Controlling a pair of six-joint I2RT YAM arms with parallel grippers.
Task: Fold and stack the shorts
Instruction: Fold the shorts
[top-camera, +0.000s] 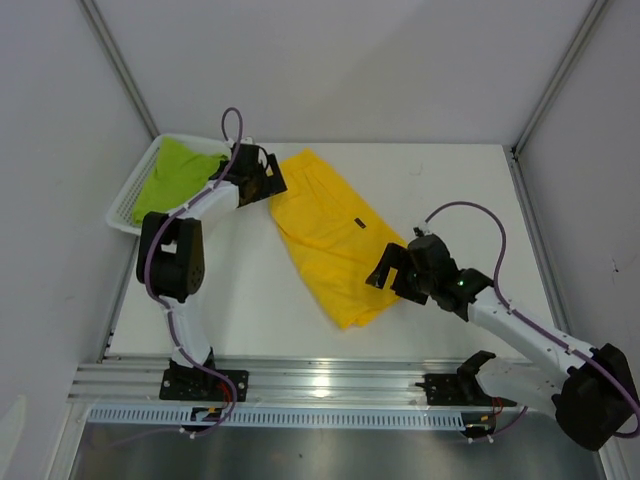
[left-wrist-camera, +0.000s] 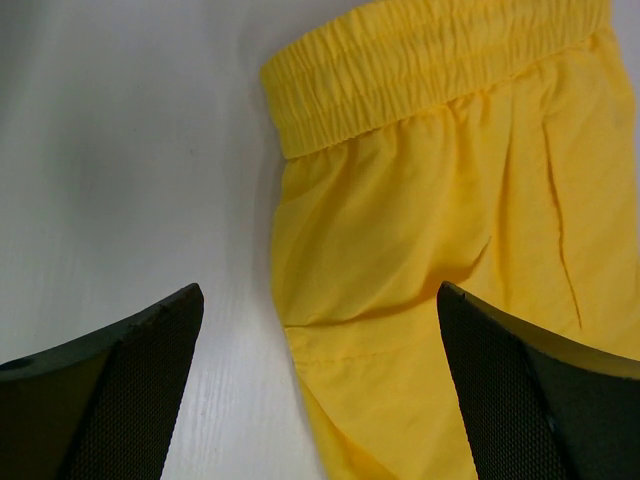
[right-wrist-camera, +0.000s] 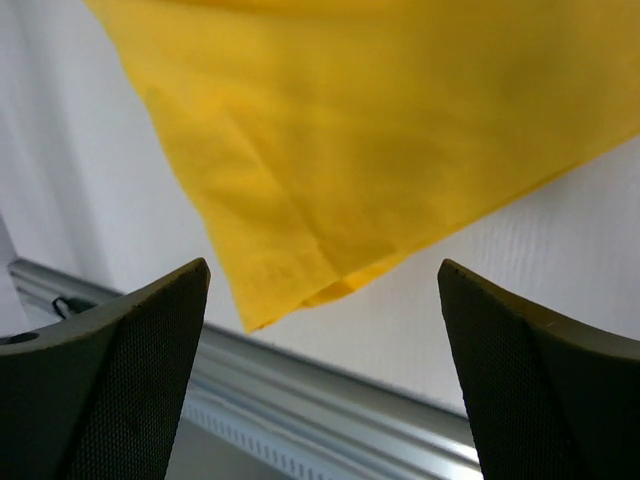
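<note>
Yellow shorts (top-camera: 325, 235) lie flat in the middle of the surface (top-camera: 450, 190), waistband (left-wrist-camera: 400, 70) toward 11 o'clock, hem corner (right-wrist-camera: 290, 290) toward 5 o'clock. Your left gripper (top-camera: 270, 178) hovers at the waistband edge, jaws spread, empty. Your right gripper (top-camera: 385, 268) sits at the hem, jaws spread, gripping nothing. Likely reason: both ends covered so a fold can bring hem to waistband. Green shorts (top-camera: 175, 175) wait in the basket (top-camera: 125, 215) at 10 o'clock, apparently next.

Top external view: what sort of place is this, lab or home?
Probably a lab robot cell: white table boxed in by plain grey panels, aluminium mounting rail along its near edge.
</note>
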